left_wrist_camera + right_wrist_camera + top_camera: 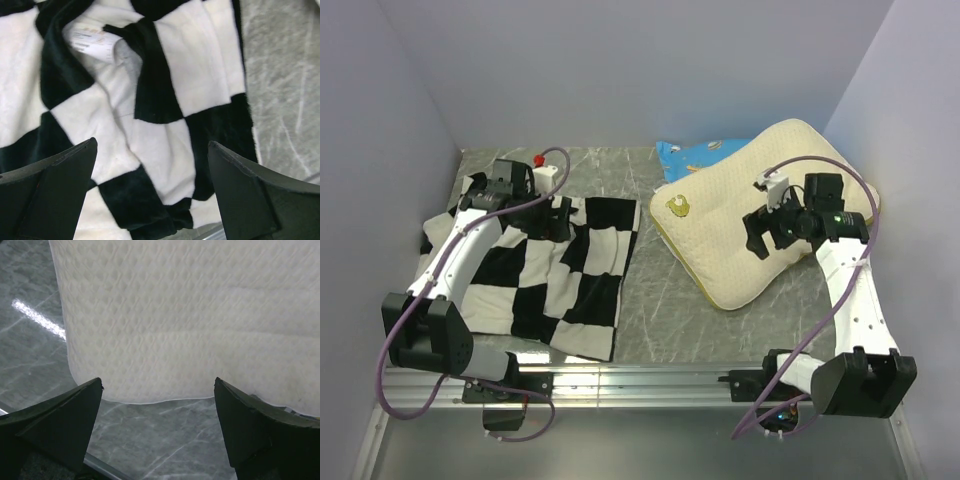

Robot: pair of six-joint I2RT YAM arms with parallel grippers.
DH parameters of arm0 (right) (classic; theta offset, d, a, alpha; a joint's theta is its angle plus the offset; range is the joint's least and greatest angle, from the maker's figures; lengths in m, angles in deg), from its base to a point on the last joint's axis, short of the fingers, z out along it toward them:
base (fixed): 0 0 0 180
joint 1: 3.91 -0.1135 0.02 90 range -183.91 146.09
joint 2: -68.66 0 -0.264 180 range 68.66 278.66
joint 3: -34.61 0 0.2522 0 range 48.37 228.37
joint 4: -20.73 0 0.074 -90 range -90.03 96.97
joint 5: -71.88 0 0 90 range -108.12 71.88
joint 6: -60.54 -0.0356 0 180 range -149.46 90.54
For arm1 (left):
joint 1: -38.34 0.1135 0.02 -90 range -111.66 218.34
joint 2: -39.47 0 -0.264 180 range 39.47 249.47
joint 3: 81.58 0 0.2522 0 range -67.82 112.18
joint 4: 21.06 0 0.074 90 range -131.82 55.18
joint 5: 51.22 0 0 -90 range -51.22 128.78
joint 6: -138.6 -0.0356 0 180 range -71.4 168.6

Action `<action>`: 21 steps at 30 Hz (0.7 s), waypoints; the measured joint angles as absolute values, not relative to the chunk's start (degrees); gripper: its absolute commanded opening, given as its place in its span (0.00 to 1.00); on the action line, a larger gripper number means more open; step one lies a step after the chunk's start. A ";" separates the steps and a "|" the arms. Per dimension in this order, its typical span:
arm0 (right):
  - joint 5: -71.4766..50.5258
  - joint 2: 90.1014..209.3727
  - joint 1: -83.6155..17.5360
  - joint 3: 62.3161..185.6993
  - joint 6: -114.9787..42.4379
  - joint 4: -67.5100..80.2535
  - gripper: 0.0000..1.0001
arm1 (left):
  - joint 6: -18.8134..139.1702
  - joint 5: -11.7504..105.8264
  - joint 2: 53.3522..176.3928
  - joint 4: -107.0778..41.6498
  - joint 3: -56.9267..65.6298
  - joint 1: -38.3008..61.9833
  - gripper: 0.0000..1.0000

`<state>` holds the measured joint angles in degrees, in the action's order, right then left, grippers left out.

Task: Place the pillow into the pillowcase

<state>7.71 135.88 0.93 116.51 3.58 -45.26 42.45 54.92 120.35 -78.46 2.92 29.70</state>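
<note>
The left gripper [152,144], jaws spread wide and empty, hangs over the crumpled black-and-white checkerboard fabric pillowcase [585,290] at nine o'clock on the grey marbled table [665,310]. The right gripper [157,382], likewise released, hangs over the cream dotted rectangular pillow [720,255] at three o'clock.

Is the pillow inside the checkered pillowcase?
No, the pillow lies apart from the pillowcase, with bare table between them.

The blue pillow [692,155] at the far side is mostly hidden behind the pillow [730,240], whose emblem [677,206] is too small to make out. The left arm [455,255] covers the left part of the pillowcase [585,280]. The print on its label [92,42] is too small to read.
</note>
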 measured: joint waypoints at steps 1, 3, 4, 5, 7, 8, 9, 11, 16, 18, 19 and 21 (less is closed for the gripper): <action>7.18 135.90 0.58 116.49 4.89 -45.09 1.00 | 42.38 55.95 120.39 -78.56 3.03 29.78 0.99; 6.09 136.01 -0.34 116.49 8.11 -44.32 1.00 | 42.23 58.07 120.87 -79.33 3.99 29.76 0.99; 5.50 136.23 -0.75 116.51 10.03 -43.77 1.00 | 42.18 59.05 121.20 -79.44 4.56 29.76 0.99; 5.06 136.64 -0.97 116.51 12.00 -43.25 1.00 | 42.16 59.95 121.46 -79.57 5.04 29.76 0.99; 4.84 138.17 -1.56 116.64 16.80 -42.22 1.00 | 42.05 61.52 121.77 -79.79 5.85 29.76 0.99; 4.95 139.09 -1.69 116.64 19.43 -41.65 1.00 | 42.01 62.26 121.81 -79.94 6.11 29.76 0.99; 5.17 139.83 -1.74 116.64 22.09 -41.33 1.00 | 41.94 63.03 121.81 -80.12 6.33 29.78 0.99; 5.76 141.34 -1.78 116.53 29.22 -40.12 1.00 | 41.83 64.34 121.83 -80.38 6.68 29.76 0.99; 8.17 145.30 -1.78 117.61 47.97 -38.88 1.00 | 41.79 66.61 122.95 -81.52 8.10 29.76 0.99; 9.30 150.48 -1.78 121.23 53.57 -40.89 1.00 | 41.79 67.44 123.60 -81.82 8.50 29.78 0.99; 9.74 153.43 -1.78 123.44 56.04 -41.44 1.00 | 41.79 67.73 123.87 -82.00 8.61 29.76 0.99; 10.18 158.85 -1.78 126.92 60.56 -41.87 1.00 | 41.79 68.14 124.37 -82.54 8.87 29.78 0.99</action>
<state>10.18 158.85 -1.78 126.92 60.56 -41.87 41.79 68.14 124.37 -82.54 8.87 29.78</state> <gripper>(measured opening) 0.997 0.994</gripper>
